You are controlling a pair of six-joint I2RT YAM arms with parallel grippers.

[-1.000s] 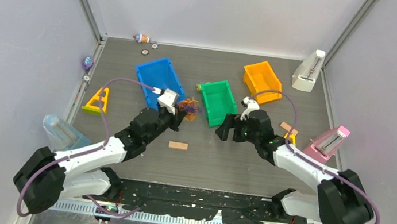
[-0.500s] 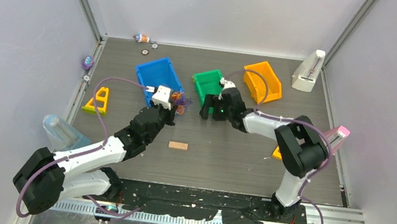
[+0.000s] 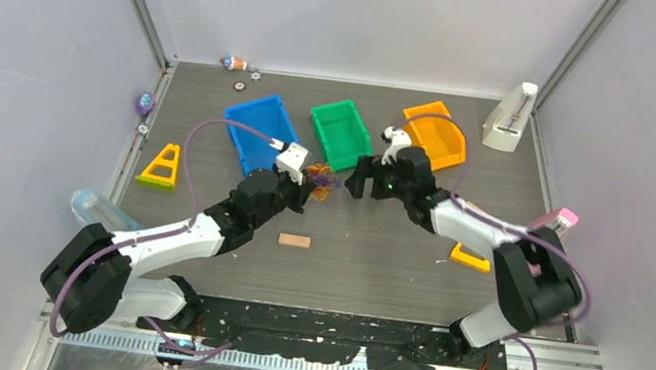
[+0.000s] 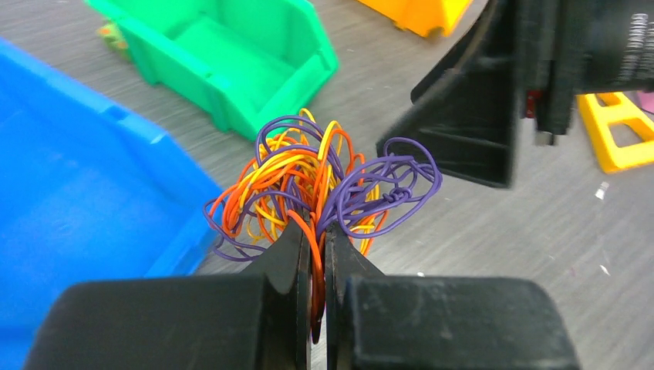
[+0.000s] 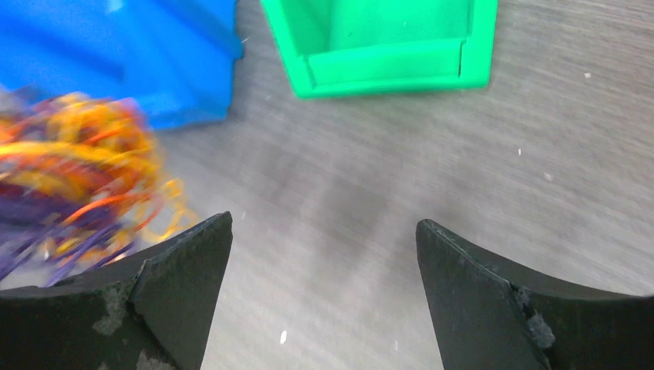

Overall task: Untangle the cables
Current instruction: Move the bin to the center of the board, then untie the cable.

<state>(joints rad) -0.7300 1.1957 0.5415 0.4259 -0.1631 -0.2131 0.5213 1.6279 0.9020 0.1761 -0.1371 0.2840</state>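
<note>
The table (image 3: pixel 371 267) carries a blue bin (image 3: pixel 259 133) and a green bin (image 3: pixel 340 134). The cables (image 4: pixel 308 185) sit as one tangle just in front of the gap between the bins. The right gripper (image 5: pixel 324 231) stands wide open and empty, just beside the tangle. The left gripper (image 4: pixel 318 231) is pinched tight on a few orange strands at the tangle's near edge. Expect a light, springy mass that snags easily. Recommended hold: the outer purple loop (image 4: pixel 401 181).
</note>
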